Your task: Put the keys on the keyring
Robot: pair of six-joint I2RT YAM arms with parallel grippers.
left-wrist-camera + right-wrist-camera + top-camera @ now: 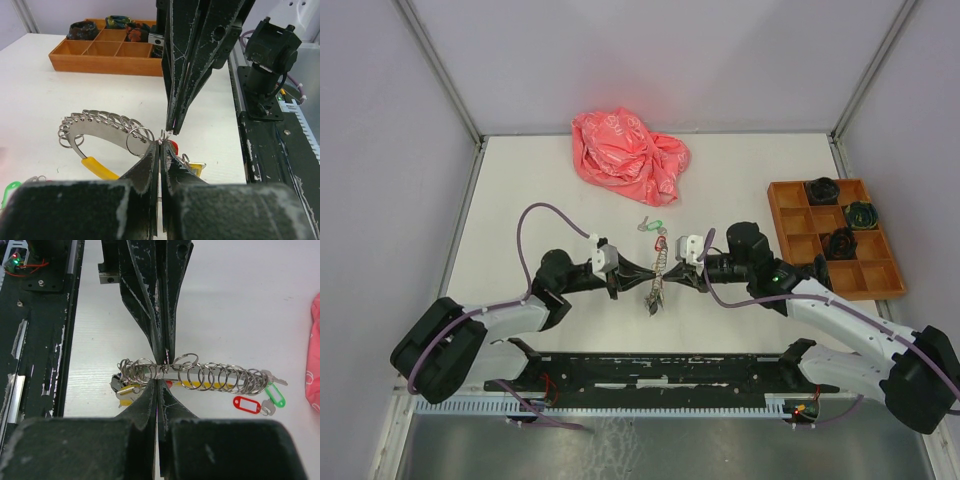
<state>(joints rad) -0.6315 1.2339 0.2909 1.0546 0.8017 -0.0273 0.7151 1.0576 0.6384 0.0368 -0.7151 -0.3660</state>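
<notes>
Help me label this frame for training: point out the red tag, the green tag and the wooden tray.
red tag [247, 405], right wrist view, its oval middle.
green tag [275, 395], right wrist view, its oval middle.
wooden tray [870, 272], top view, an empty compartment's floor.

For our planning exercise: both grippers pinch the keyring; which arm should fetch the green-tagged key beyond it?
Right, probably. Both the left gripper and right gripper are shut on the keyring, but the green key, though slightly nearer the left, shows whole in the right's wrist view; the left's shows only its tag's edge.
</notes>
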